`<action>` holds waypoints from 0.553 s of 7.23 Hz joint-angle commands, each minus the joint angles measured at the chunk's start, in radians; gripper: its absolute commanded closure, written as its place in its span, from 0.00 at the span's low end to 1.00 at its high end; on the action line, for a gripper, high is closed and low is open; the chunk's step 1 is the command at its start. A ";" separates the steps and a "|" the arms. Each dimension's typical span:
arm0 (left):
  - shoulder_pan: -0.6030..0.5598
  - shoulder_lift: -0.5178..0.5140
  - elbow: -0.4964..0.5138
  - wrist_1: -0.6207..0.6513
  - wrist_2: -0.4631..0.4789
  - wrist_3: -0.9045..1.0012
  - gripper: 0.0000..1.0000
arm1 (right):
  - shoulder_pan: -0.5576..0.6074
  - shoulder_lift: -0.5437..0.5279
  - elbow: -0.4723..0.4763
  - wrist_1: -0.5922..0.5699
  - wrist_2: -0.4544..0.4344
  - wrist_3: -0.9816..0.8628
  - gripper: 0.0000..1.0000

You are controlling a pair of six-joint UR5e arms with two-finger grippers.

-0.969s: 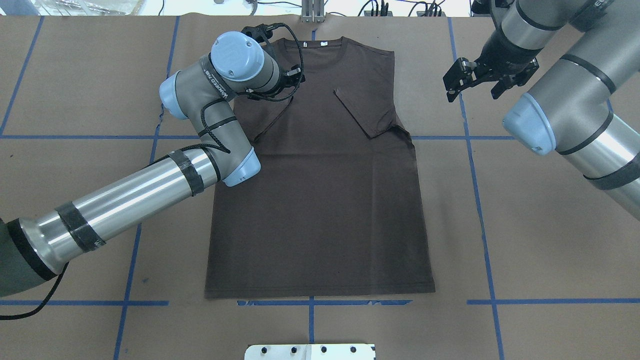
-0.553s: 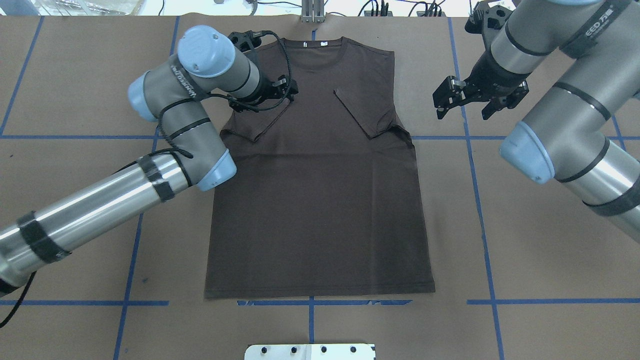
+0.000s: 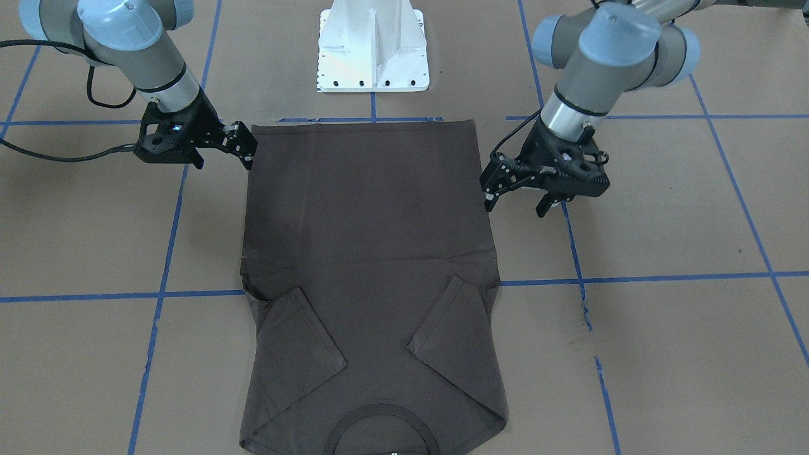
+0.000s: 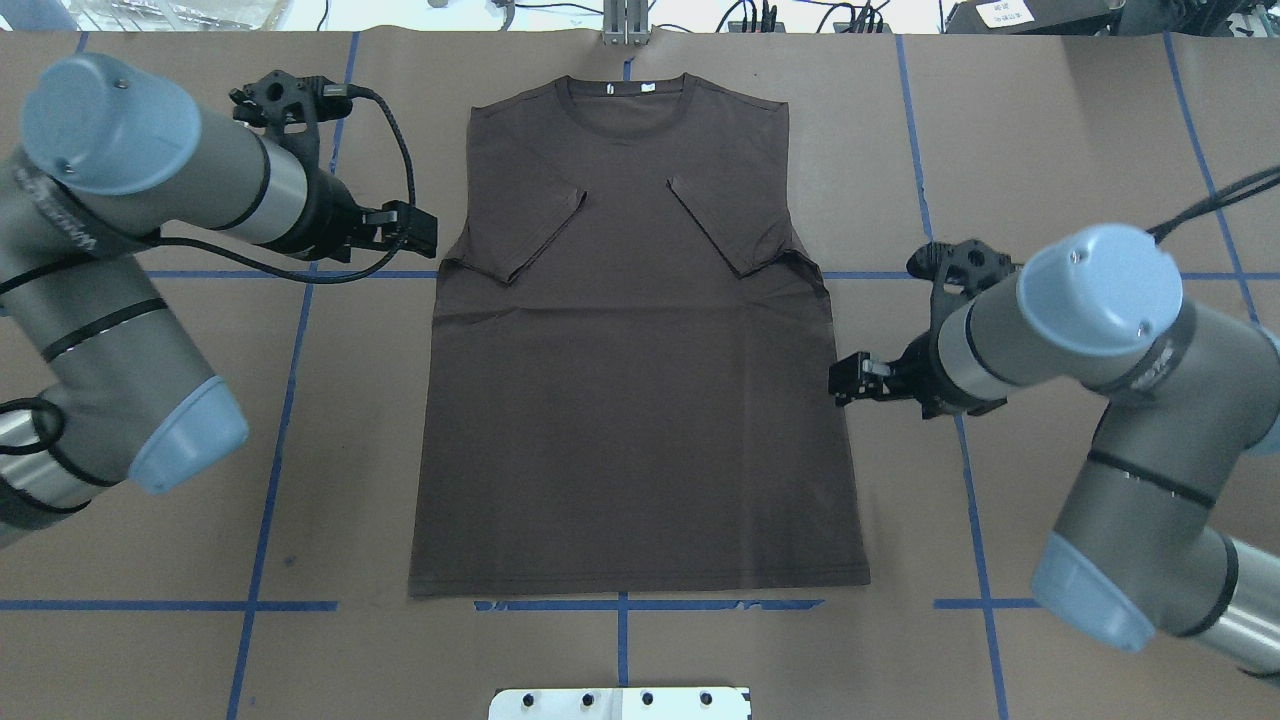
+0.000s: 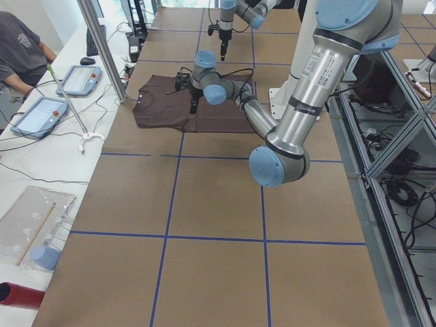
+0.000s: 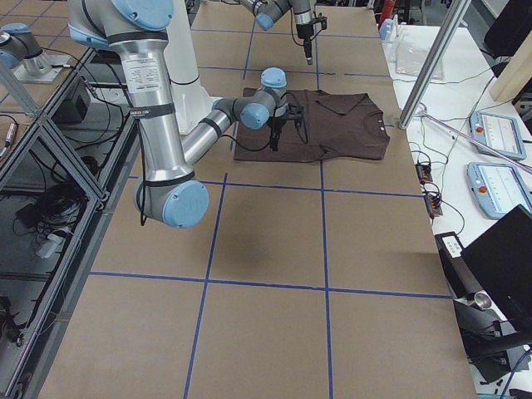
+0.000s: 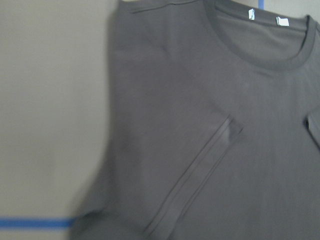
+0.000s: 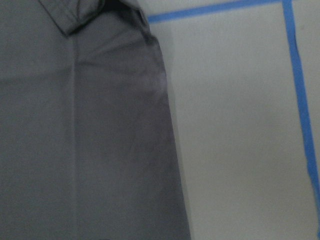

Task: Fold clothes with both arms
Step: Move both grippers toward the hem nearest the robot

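T-shirt [image 4: 640,400], dark grey-brown, lies flat and face up in the middle of your surface [image 4: 1050,150], which is brown and marked with blue tape lines [image 4: 955,330]. Its collar [image 4: 627,105] with the white labels [image 4: 628,88] points away from the robot, and its hem runs near the white pedestal base [image 4: 620,703]. You can see both short sleeves turned inward over the chest, one [image 4: 530,235] on the robot's left and one [image 4: 735,225] on its right. The left arm's fingers [image 3: 490,186] are spread apart and hold nothing; they sit off the cloth, just beside the shirt's left edge. The right arm's fingers [image 3: 245,146] are likewise parted and empty, just beside the shirt's right edge, and they do not touch it
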 commanded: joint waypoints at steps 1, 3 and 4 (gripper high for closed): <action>-0.002 0.027 -0.163 0.161 0.003 0.032 0.00 | -0.223 -0.070 0.019 0.098 -0.195 0.182 0.00; -0.001 0.018 -0.163 0.161 0.005 0.033 0.00 | -0.290 -0.080 0.013 0.092 -0.208 0.220 0.00; 0.001 0.017 -0.162 0.161 0.005 0.032 0.00 | -0.314 -0.083 0.010 0.089 -0.226 0.227 0.00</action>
